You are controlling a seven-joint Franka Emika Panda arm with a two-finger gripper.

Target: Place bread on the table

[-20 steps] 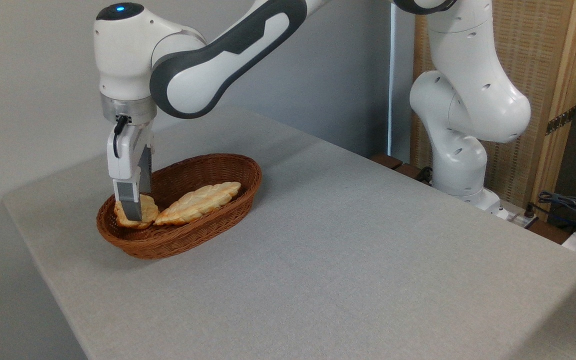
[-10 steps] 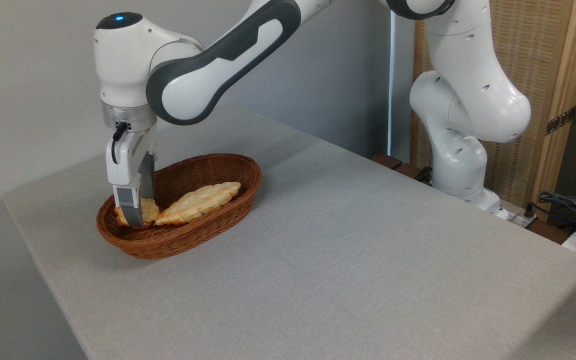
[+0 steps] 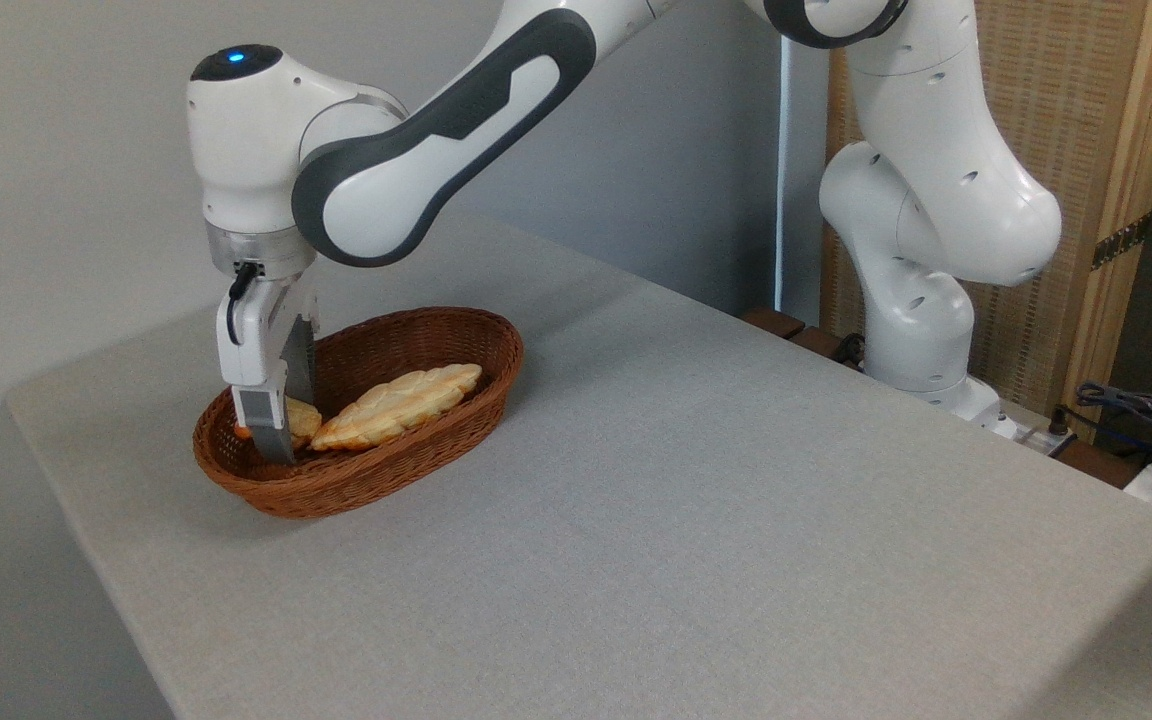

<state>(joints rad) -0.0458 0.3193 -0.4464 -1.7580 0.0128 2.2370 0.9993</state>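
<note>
The bread (image 3: 302, 420), a small golden-orange bun, lies in the left end of the brown wicker basket (image 3: 366, 485), which stands on the light grey table (image 3: 696, 500). My gripper (image 3: 286, 432) points straight down into the basket, open, with one finger on each side of the bun. The near finger (image 3: 269, 430) hides the bun's left part, and its tip reaches down to the basket floor. The far finger stands behind the bun.
A longer, paler leaf-shaped loaf (image 3: 401, 400) lies in the basket right beside the bun. The robot's white base (image 3: 921, 330) stands off the table's far right edge, with cables (image 3: 1136, 410) beside it. A wall runs behind the table.
The gripper has come down deeper into the basket, so its fingers now straddle the bun lower. The bun and the loaf have stayed where they were.
</note>
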